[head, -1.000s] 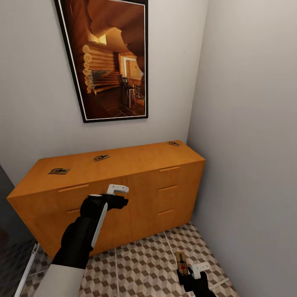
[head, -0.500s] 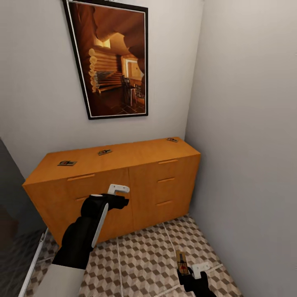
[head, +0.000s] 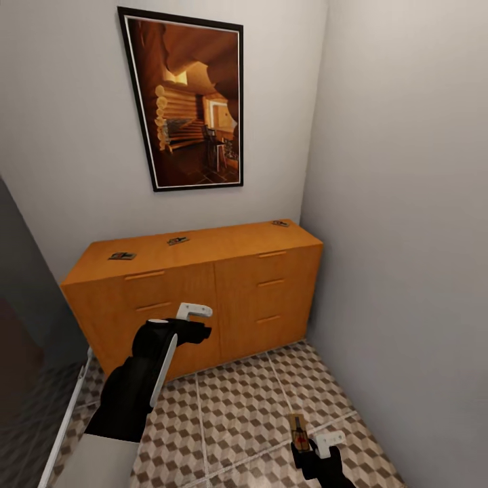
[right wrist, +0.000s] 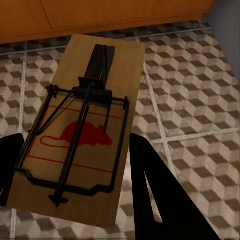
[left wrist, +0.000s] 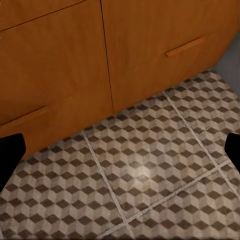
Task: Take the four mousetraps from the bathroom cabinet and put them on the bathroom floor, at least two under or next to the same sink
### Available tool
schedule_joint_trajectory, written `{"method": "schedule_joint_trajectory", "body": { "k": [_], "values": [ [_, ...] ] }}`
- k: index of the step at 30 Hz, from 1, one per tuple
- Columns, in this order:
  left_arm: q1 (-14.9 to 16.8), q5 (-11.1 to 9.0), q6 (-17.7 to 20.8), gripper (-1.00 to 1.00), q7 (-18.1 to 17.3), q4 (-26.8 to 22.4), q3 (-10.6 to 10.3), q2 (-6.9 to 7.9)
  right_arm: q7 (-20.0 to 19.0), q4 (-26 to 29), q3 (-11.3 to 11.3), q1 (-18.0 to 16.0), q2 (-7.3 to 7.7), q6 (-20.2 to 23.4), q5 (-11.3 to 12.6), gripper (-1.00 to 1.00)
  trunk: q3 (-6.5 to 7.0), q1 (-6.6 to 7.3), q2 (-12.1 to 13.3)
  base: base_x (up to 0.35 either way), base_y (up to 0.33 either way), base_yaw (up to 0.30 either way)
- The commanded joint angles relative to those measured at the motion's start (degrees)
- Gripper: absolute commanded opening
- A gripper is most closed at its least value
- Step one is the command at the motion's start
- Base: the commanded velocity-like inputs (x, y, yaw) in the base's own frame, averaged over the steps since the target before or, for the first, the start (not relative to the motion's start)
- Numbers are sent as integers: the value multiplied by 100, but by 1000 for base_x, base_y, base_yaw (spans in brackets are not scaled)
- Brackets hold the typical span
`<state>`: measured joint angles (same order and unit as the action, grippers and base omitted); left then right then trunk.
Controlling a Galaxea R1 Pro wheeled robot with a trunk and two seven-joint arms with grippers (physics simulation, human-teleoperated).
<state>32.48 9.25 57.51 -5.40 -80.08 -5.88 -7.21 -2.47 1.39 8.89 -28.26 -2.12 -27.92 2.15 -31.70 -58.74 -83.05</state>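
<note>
Three mousetraps lie apart on top of the orange-brown cabinet (head: 230, 285): one at its left end (head: 123, 256), one left of the middle (head: 177, 240), one at the far right corner (head: 280, 223). A fourth mousetrap (right wrist: 85, 135), a wooden plate with a red mouse print and wire spring, sits between the fingers of my right gripper (head: 313, 446), which is shut on it low over the bathroom floor (head: 230, 407). My left gripper (head: 200, 322) hangs open in front of the drawer fronts (left wrist: 60, 65), with nothing between its fingertips (left wrist: 10, 155). The sink is out of view.
A framed picture of a log interior (head: 193, 108) hangs above the cabinet. A grey wall (head: 407, 237) runs close along the right, meeting the cabinet's right end. A dark panel (head: 27, 339) with a white edge strip (head: 71, 413) stands at the left.
The whole picture has shifted: the cabinet and picture look smaller and farther, and more tiled floor shows in front. Both arms keep their poses, the right still holding its mousetrap.
</note>
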Motion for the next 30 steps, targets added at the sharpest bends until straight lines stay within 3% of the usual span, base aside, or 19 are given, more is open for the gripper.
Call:
{"method": "schedule_joint_trajectory", "body": {
  "k": [1,6,13,26,30],
  "values": [
    [4,61,22,100,-57,-5,11,-1,-43,-7,16,-5,-1,-20,49,-100,-6,1,-3,-53,0,0],
    [34,61,23,100,-57,-19,23,-15,-43,-7,16,-5,-7,-20,49,-100,-6,1,-3,-20,0,0],
    [455,53,23,100,-50,240,32,-27,-43,-7,16,-5,5,-20,49,-100,-6,1,-3,-3,0,0],
    [2213,42,30,100,-43,1818,46,-49,-43,-7,16,-5,-7,-20,49,-100,-6,1,-3,0,0,0],
    [2608,39,27,100,-41,2227,50,-49,-43,-7,16,-5,-13,-20,49,-100,-6,1,-3,0,0,0]
  ]
}}
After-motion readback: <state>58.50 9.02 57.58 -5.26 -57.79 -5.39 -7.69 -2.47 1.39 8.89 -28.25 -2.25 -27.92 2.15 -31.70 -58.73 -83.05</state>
